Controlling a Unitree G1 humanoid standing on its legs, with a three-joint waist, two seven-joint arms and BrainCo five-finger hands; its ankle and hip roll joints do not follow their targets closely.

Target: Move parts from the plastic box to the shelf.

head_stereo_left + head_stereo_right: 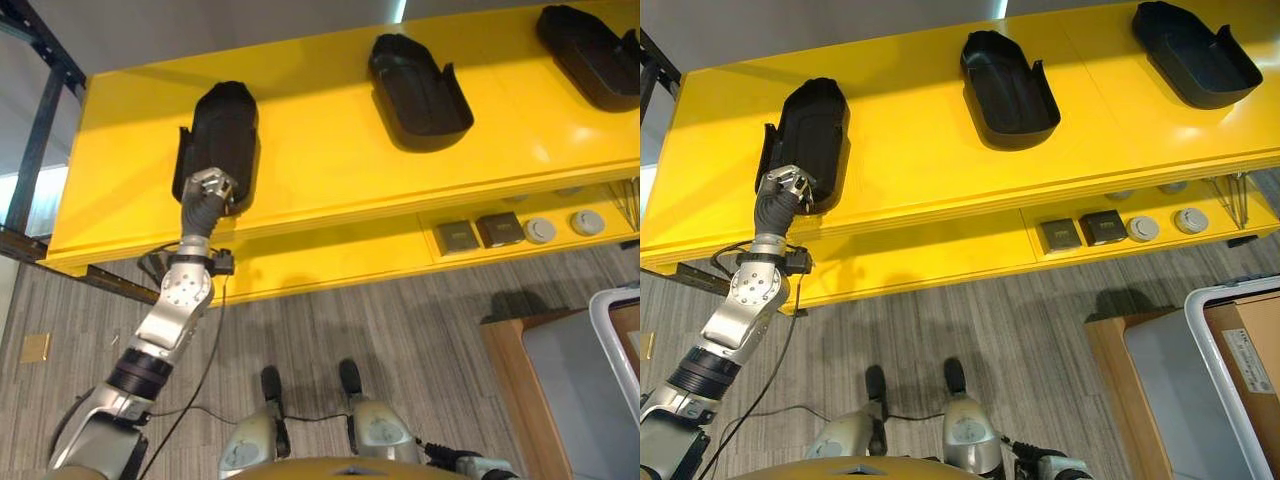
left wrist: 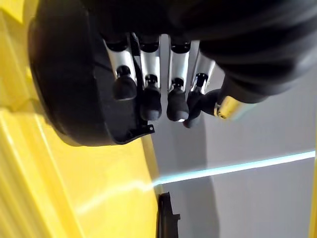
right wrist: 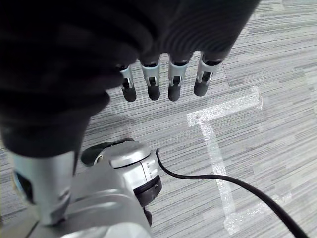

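Three black moulded parts lie on the top of the yellow shelf (image 1: 340, 170): one at the left (image 1: 222, 125), one in the middle (image 1: 418, 92), one at the right (image 1: 592, 52). My left hand (image 1: 210, 190) is raised to the near end of the left part (image 2: 69, 89). Its fingers (image 2: 148, 99) are curled closed over that end, and the thumb meets the fingertips. My right hand (image 3: 173, 84) hangs low over the grey floor, fingers relaxed and holding nothing.
The plastic box (image 1: 1214, 370) with a white rim stands at the lower right, beside a wooden stand (image 1: 1110, 350). On the shelf's lower tier lie two small square pieces (image 1: 457, 236) and two round ones (image 1: 540, 230). A dark metal rack (image 1: 40, 120) stands at the far left.
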